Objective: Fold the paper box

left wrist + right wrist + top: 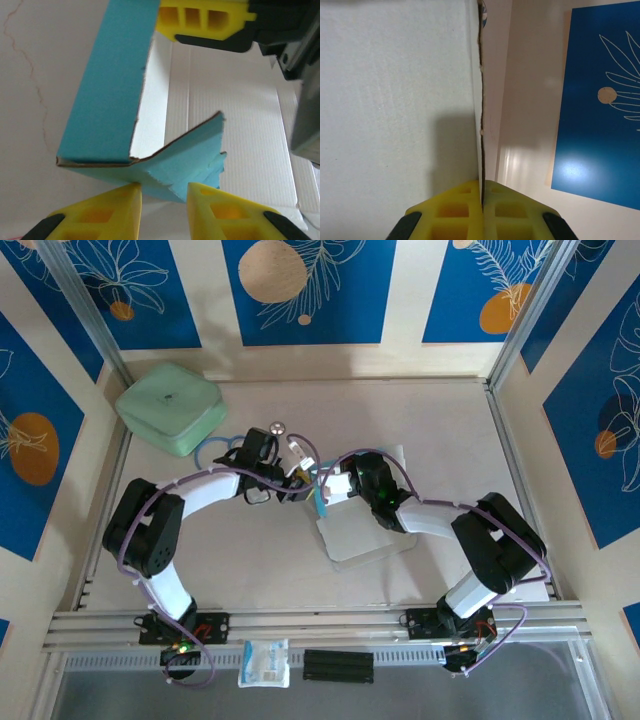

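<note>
Left fingers (100, 217) parted, right fingers (455, 212) clamped tightly together

Top external: high behind the arms, looking down on the whole table (250, 570).
Left wrist: close, past the left tool (165, 200) toward the paper box (105, 90).
Right wrist: closer, along that card's edge.
Shared: the paper box.

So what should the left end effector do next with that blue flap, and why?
Probably close the left end effector on the teal flap and fold it inward. Its jaws stand apart on either side of the flap's lower corner, while the right end effector is shut on a panel edge of the paper box, steadying it.
</note>
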### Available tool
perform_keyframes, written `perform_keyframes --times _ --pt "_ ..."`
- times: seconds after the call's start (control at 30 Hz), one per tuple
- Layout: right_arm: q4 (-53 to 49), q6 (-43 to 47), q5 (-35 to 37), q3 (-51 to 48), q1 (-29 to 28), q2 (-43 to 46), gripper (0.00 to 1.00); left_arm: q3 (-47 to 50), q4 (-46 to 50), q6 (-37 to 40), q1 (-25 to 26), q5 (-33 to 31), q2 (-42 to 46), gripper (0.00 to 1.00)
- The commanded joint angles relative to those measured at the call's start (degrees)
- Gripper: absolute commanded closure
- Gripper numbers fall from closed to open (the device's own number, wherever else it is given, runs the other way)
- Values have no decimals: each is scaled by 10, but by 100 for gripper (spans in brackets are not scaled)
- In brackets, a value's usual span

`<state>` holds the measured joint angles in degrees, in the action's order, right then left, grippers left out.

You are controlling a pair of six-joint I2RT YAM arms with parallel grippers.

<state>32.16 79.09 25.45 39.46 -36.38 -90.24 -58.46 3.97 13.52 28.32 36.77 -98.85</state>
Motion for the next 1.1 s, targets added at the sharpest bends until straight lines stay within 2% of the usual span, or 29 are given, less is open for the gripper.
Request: perform_keyframes --times 0.0,0.2,0.37,0.47,0.67,0.77,1.07 --pt "41 -1 -14 -12 -15 16 97 23 -75 -79 11 -1 4 68" --pt "83 31 -3 -22 -19 19 97 39 -142 -141 24 -9 -8 67" --pt "82 32 -2 -21 -19 36 97 43 -155 -166 29 -57 -23 68" --pt "75 29 -1 -21 -19 43 97 50 -165 -175 35 -72 -26 65" --pt "72 18 5 -26 -20 46 97 81 -214 -208 57 -145 -26 63" --pt "80 17 10 -31 -22 43 97 90 -222 -210 67 -187 -27 67" --pt "113 19 28 -84 -27 38 97 107 -251 -209 73 -264 -20 69"
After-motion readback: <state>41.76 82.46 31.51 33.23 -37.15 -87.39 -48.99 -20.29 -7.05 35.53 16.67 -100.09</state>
